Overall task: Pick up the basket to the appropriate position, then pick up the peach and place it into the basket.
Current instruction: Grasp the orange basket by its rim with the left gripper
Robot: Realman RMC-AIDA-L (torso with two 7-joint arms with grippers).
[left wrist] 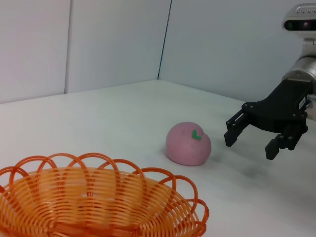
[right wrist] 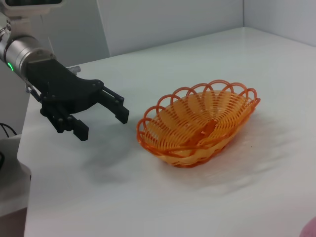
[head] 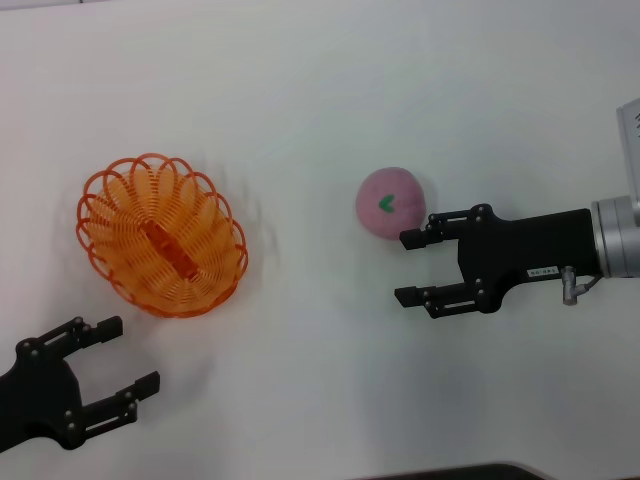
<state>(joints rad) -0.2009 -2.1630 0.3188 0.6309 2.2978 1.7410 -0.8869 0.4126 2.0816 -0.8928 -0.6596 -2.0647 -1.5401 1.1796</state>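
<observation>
Spread wide beside the peach (head: 390,204), my right pincer (head: 410,267) (left pincer (head: 128,353) idle, open near the basket (head: 162,235)) risks its upper finger nudging the round fruit away across the table (head: 300,90).

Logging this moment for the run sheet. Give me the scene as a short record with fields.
basket: orange basket, empty, upright on the white table, on the robot's left
peach: pink peach on the table, outside the basket, to its right
left hand: left hand open, near the basket, holding nothing
right hand: right hand open, just beside the peach, not gripping it
</observation>
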